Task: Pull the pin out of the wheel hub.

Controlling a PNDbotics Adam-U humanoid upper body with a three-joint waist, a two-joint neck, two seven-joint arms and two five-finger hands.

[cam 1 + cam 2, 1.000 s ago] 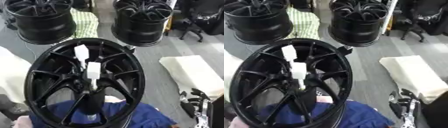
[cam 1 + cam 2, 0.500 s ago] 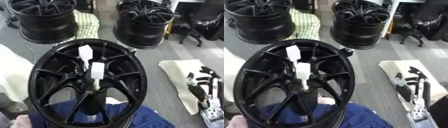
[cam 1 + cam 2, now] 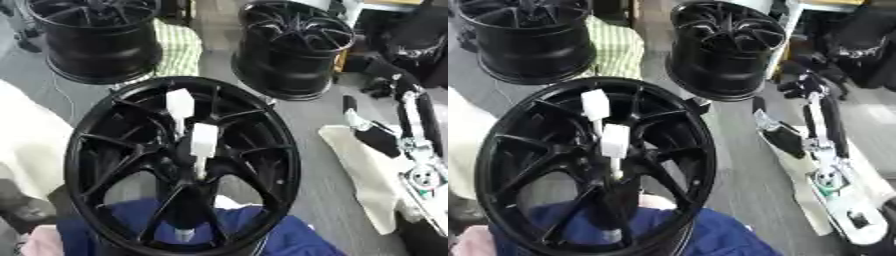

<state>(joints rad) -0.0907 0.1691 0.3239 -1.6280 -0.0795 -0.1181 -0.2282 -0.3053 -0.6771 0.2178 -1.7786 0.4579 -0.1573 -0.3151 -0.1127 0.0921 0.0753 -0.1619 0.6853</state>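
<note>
A black spoked wheel hub lies tilted in front of me, over a blue cloth. A white pin stands at its centre, and a second white block sits on a spoke just above it. A small white piece shows between the two lower spokes. My right hand hangs to the right of the hub, clear of the rim, open with fingers stretched upward and nothing in it. My left hand shows in neither view.
Two more black wheels stand behind the hub, with a green-checked cloth between them. A white cloth lies on the floor under my right hand. A black chair stands at the far right.
My right hand has risen from the lower right corner and reached up beside the hub, fingers extended. The camera has shifted slightly. The pins have not moved.
</note>
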